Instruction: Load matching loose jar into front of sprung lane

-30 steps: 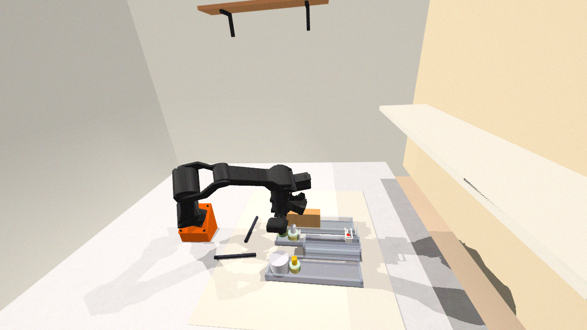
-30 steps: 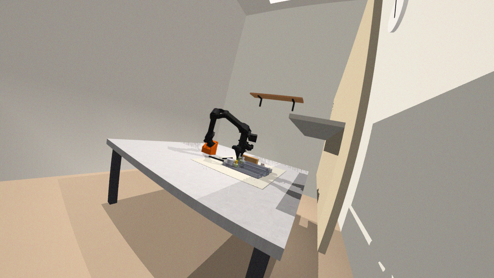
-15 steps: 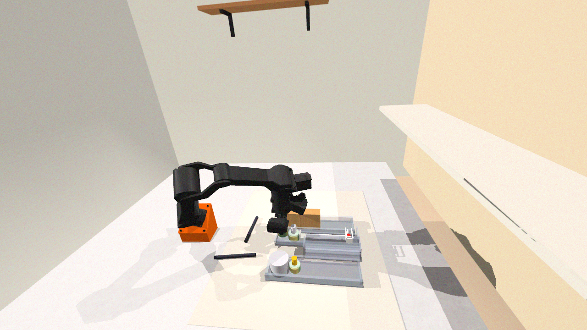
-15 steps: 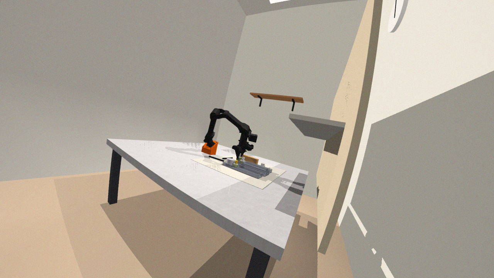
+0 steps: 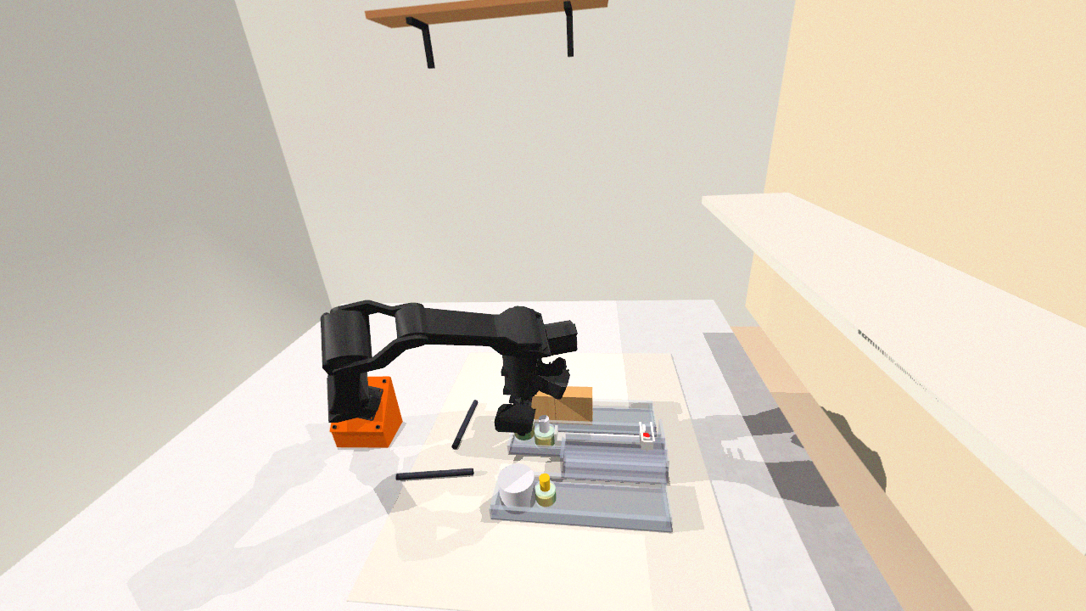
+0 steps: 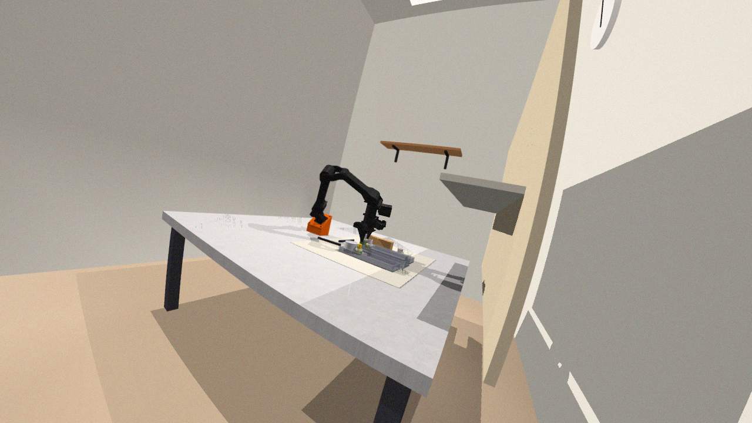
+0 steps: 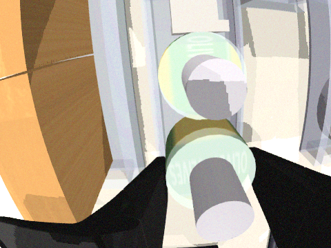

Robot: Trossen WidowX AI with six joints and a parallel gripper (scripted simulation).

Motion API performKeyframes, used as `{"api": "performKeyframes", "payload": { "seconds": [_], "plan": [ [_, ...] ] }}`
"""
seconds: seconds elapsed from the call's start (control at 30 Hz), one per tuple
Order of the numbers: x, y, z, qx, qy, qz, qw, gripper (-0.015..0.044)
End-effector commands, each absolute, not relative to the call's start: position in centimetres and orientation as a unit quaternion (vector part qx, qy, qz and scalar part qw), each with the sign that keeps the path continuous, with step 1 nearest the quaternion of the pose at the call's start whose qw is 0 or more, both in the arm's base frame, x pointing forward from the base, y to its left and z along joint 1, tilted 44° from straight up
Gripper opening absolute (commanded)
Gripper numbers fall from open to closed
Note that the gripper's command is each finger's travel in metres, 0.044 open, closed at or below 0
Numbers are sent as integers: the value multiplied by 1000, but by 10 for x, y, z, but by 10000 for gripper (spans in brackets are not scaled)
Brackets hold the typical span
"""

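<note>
Matt black plastic look on the gripper (image 7: 209, 216) and the arm (image 5: 456, 327); flat orange finish on the base (image 5: 368, 419). Pale green, glassy and see-through body on the held jar (image 7: 209, 172), topped with a smooth matt grey cap (image 7: 223, 205). Same glassy green and grey cap on the second jar (image 7: 201, 74). Smooth grey metal-like rails, partly translucent, on the lane (image 5: 607, 440). Grained wood, satin, on the block (image 7: 51, 96). Cream, paper-like matt on the mat (image 5: 531, 562). Faintly mottled, stone-like white on the table (image 5: 189, 486). Matt black on the two rods (image 5: 434, 473).
</note>
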State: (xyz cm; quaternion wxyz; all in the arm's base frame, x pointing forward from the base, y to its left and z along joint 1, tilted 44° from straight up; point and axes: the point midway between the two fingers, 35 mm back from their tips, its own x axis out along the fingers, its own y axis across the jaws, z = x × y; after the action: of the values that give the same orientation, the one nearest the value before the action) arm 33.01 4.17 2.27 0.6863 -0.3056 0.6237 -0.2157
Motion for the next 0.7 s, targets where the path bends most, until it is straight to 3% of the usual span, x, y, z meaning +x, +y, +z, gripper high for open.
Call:
{"api": "performKeyframes", "payload": {
  "seconds": [0.0, 0.67],
  "plan": [
    [335, 42, 24, -306, 615, -217, 693, 0],
    [336, 38, 19, -306, 615, -217, 693, 0]
  ]
}}
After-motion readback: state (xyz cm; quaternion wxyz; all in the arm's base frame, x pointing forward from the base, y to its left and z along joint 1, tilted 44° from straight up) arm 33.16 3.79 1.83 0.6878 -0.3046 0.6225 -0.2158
